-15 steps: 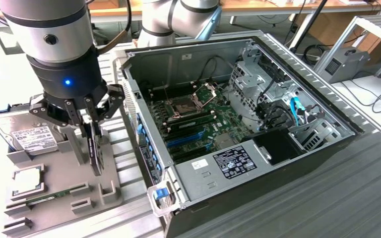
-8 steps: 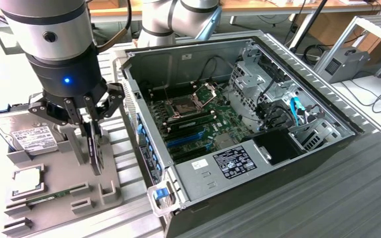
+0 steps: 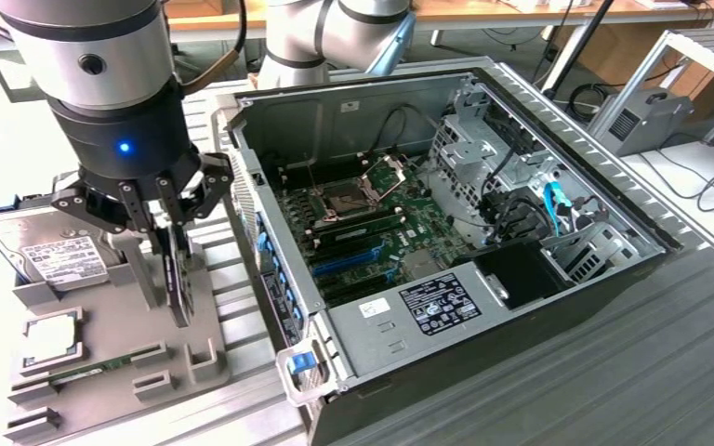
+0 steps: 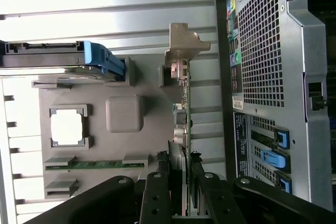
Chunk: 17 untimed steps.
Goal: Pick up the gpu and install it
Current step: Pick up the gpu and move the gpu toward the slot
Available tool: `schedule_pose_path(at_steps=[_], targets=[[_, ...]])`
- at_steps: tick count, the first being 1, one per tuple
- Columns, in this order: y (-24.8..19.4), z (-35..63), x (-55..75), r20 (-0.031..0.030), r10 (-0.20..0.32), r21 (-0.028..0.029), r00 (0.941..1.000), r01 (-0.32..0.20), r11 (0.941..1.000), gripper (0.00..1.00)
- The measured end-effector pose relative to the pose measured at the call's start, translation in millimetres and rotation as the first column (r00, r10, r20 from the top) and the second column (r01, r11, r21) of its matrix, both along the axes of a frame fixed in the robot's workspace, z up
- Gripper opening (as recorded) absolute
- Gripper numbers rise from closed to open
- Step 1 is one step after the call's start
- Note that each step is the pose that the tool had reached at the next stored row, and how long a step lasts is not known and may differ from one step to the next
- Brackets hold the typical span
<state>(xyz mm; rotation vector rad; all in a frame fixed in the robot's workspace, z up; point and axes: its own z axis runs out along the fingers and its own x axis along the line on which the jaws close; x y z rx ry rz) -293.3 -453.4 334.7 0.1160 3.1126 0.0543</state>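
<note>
So, where is the gpu (image 3: 181, 277) (image 4: 179, 114) right now?

Standing on edge over the grey tray (image 3: 109, 381) (image 4: 152, 129), on the exterior view's left of the open computer case (image 3: 332, 102) (image 4: 268, 51) — thin and dark, hanging straight down from the gripper (image 3: 167, 297) (image 4: 178, 174).

And the gripper's hold?

Its fingers (image 4: 156, 192) are pressed against both faces of the card, pinching it near one end. From the wrist you look along the card's edge to the silver bracket (image 4: 184, 43) at its far end.

Is it clear of the tray?

Can't tell — its lower edge is close above the tray surface, but contact isn't visible.

What else is on that tray?

A hard drive (image 3: 53, 246) (image 4: 52, 56) in a blue frame stands upright just beside the arm. A square processor chip (image 3: 49, 334) (image 4: 67, 127) lies flat, and a narrow green memory stick (image 3: 85, 372) (image 4: 94, 164) sits in its holders near it.

And the case?

Side open, motherboard (image 3: 394, 223) exposed, blue slots toward the tray side.
</note>
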Motion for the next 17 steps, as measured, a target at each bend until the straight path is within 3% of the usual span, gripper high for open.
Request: schedule_pose_path(at_steps=[17], targets=[[0.0,6.5,0.0,0.0,0.0,0.0,1.0,0.0,1.0,0.26]])
